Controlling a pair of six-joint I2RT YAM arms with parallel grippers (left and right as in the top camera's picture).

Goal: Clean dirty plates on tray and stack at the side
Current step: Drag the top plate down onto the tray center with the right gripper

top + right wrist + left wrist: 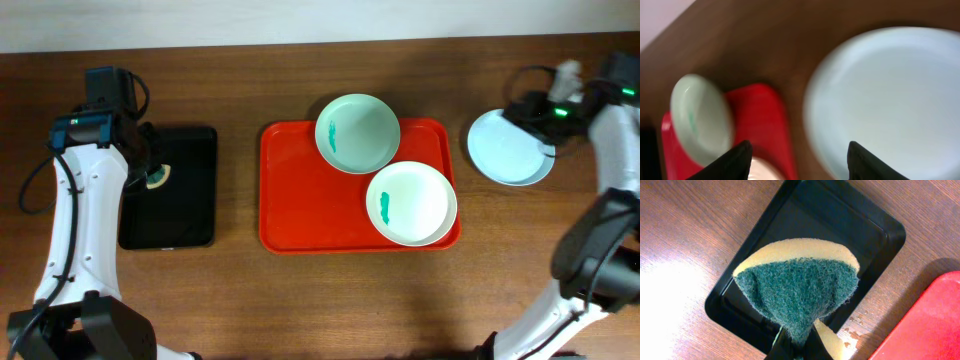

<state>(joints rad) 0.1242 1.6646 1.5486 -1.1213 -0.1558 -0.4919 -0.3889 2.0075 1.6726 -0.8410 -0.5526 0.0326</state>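
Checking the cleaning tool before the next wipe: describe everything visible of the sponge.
The sponge has a yellow foam layer backed by a dark green, fibrous scouring face. It looks soft and is pinched at its lower end between the jaws of the left gripper, so it folds and fans out above them. It hangs over the black tray; it does not touch the tray.

Right wrist view blurred; round pale plate [890, 95] cut off at 3 o'clock. Left wrist view: green-and-yellow sponge [797, 287] hides the centre of the black plastic tray [855, 225]; red plastic tray [925, 325] cropped at 4 o'clock.
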